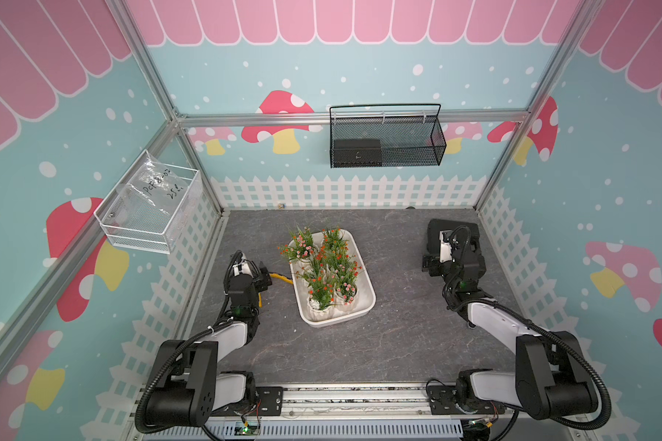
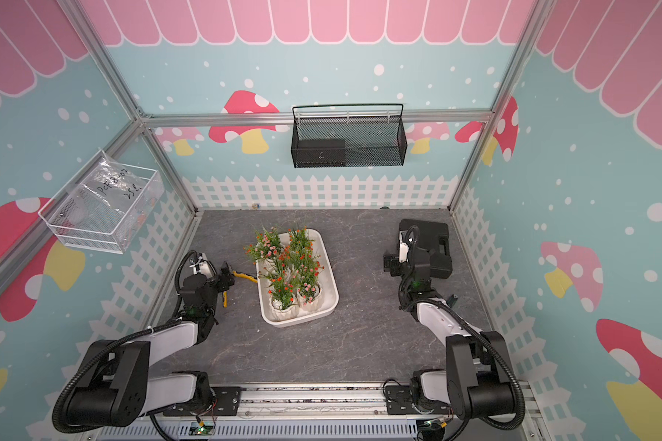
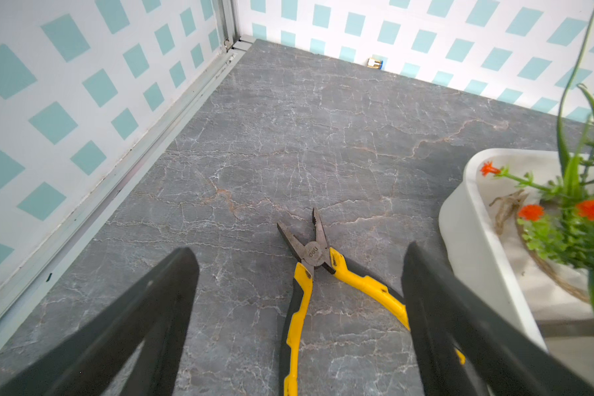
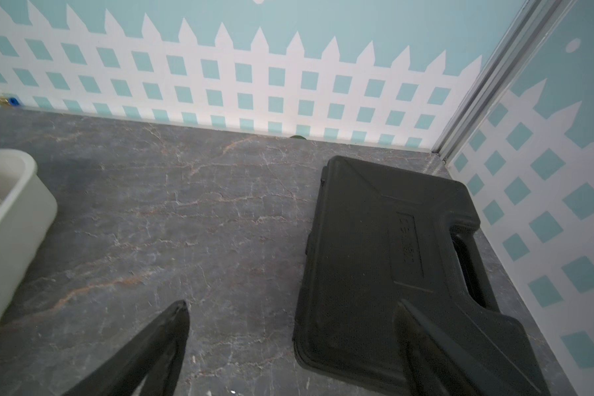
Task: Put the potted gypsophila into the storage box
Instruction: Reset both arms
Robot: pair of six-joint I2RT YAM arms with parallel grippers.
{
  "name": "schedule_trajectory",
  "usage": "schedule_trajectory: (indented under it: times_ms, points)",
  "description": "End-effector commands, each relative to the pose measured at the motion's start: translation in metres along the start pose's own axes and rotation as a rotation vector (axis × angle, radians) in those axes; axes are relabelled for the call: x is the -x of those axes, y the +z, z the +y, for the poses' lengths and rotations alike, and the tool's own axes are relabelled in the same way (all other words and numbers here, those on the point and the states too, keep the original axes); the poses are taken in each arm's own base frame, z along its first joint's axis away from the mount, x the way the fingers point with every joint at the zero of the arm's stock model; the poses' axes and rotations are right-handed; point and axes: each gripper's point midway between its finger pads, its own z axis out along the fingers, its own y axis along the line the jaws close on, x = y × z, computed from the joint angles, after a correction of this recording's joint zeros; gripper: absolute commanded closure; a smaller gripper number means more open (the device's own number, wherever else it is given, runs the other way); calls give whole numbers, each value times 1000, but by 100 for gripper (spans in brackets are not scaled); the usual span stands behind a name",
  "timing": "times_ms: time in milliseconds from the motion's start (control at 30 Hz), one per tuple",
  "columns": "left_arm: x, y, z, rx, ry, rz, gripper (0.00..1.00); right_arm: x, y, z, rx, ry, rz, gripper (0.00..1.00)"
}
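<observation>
The potted gypsophila (image 1: 323,267) stand inside the storage box (image 1: 364,310), packed close together, with the white ribbed pots on its floor and the sprigs rising above the rim. I think they are six, but the green sprigs overlap in both top views (image 2: 289,267) and I cannot count them with certainty. The box (image 2: 331,301) lies on the grey table (image 1: 398,343), between my two arms.

The left gripper (image 3: 299,250) has its fingers (image 3: 172,291) spread wide and they grip nothing. Below the gap between them lie yellow-handled pliers (image 3: 314,253) on the table, with the jaws apart; one handle passes behind the finger that is nearer to the box. The wall of the box (image 3: 474,240) is just beside that same finger (a few red blossoms hang over it).

The right gripper (image 4: 292,304) is also spread wide and holds nothing. Under the gap I see the bare table and part of a black case (image 4: 384,257). The case lies flat beneath one finger, and the box corner (image 4: 11,212) is well apart from the other finger.
</observation>
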Motion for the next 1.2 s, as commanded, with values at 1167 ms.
schedule_trajectory:
  times_ms: [1167]
  points:
    - [-14,34,-40,-143,128,28,1,-38,-19,-20,21,-53,-243,1]
